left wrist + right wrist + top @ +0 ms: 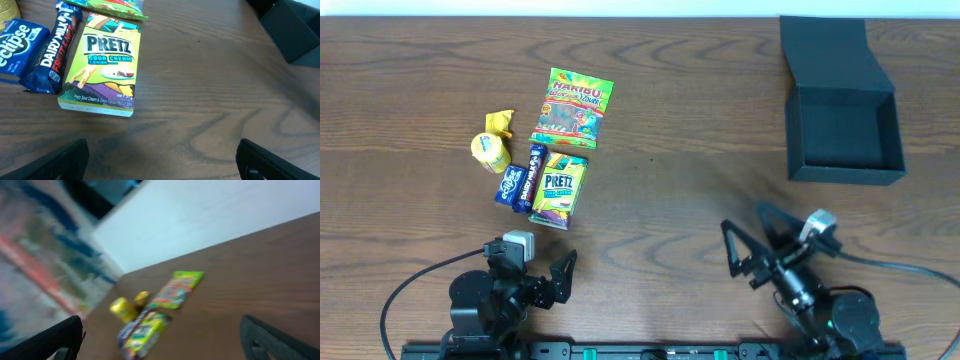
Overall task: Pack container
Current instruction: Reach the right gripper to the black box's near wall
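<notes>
The black container (pixel 844 135) stands open at the far right, its flap lid (pixel 825 52) laid back; a corner shows in the left wrist view (pixel 292 35). Snacks lie at the left: a Haribo bag (pixel 572 108), a Pretz box (pixel 559 187) (pixel 103 65), a Dairy Milk bar (pixel 523 178) (pixel 54 52), an Eclipse pack (pixel 507 185) (pixel 17 47), a yellow tub (pixel 490 150) and a yellow wrapper (pixel 500 122). My left gripper (pixel 532 268) (pixel 160 160) is open and empty, near the Pretz box. My right gripper (pixel 748 245) (pixel 160 335) is open and empty, tilted toward the snacks (pixel 150 312).
The wooden table (pixel 690 200) runs to a white wall at the back. Cables trail from both grippers out to the sides.
</notes>
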Controlling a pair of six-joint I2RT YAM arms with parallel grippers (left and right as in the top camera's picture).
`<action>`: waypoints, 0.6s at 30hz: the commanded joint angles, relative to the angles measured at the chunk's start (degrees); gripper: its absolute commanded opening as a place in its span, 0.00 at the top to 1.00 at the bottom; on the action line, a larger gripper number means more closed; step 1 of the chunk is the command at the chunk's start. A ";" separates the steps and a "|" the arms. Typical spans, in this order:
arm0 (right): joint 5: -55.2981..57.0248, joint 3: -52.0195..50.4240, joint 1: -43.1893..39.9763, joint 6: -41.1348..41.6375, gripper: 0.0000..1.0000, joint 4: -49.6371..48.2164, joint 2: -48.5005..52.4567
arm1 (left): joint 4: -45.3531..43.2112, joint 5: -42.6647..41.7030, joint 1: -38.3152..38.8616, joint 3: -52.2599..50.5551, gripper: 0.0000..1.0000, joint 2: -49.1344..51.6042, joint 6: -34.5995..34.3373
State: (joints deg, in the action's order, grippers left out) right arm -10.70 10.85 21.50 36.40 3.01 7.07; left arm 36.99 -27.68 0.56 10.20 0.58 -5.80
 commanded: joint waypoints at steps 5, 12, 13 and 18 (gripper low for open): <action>2.78 10.97 -9.62 -11.37 0.01 -0.20 17.40 | 0.04 0.02 0.22 -0.44 0.05 -0.31 0.00; 2.78 25.57 -18.36 -25.05 0.01 5.07 40.96 | 0.04 0.02 0.22 -0.46 0.05 -0.31 0.00; 2.80 27.54 -19.04 -26.36 0.01 5.92 43.76 | 0.04 0.02 0.22 -0.46 0.05 -0.31 0.00; 10.03 37.18 -21.05 -29.88 0.01 10.43 57.99 | 0.04 0.02 0.22 -0.46 0.05 -0.31 0.00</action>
State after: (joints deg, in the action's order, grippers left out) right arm -6.35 43.94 1.32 11.03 12.23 60.27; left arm 36.99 -27.66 0.56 10.20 0.58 -5.80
